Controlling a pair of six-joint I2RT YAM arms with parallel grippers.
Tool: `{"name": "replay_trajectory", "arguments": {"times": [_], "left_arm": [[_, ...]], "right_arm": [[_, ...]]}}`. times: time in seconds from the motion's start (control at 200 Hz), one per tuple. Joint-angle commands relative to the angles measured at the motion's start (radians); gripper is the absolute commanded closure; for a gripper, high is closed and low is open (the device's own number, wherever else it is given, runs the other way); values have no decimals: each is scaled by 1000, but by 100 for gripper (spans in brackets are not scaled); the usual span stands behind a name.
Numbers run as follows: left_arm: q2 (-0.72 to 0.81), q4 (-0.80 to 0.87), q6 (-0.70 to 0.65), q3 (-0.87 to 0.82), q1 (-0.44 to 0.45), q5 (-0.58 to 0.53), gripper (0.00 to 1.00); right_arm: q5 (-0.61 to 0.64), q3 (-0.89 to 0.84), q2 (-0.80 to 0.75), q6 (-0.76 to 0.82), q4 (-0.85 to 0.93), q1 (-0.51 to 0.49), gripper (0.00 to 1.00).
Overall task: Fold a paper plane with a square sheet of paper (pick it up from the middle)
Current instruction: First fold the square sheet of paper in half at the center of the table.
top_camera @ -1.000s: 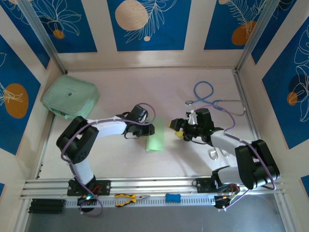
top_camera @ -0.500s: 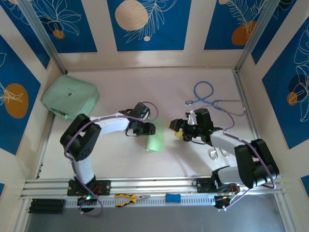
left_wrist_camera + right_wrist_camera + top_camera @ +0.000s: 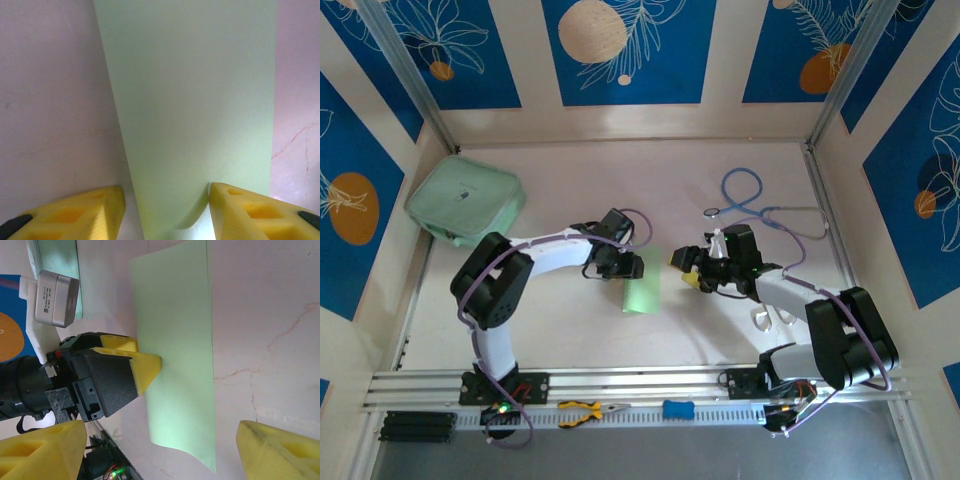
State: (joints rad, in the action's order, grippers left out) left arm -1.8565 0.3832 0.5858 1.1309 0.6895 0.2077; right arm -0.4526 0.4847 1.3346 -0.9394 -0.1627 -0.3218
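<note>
The left gripper [image 3: 631,267] has turned slightly at the far end of the folded sheet of paper [image 3: 642,293], which lies flat on the table [image 3: 700,180], and its jaws stand partly open astride that end, clamping nothing.

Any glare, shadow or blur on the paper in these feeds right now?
Left wrist: paper evenly lit, slightly soft, a shadow beside one fingertip. Right wrist: paper sharp, near fingers blurred. Top external: bright patch on the table at the back.
</note>
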Motion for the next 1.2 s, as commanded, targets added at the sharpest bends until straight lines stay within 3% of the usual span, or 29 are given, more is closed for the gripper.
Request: {"name": "replay_trajectory", "arguments": {"times": [0.0, 1.195], "left_arm": [[-54, 35, -40, 17, -2, -60, 48], [-81, 17, -23, 15, 0, -62, 48]], "right_arm": [[-6, 18, 15, 22, 29, -6, 21], [-3, 13, 32, 25, 30, -5, 21]]}}
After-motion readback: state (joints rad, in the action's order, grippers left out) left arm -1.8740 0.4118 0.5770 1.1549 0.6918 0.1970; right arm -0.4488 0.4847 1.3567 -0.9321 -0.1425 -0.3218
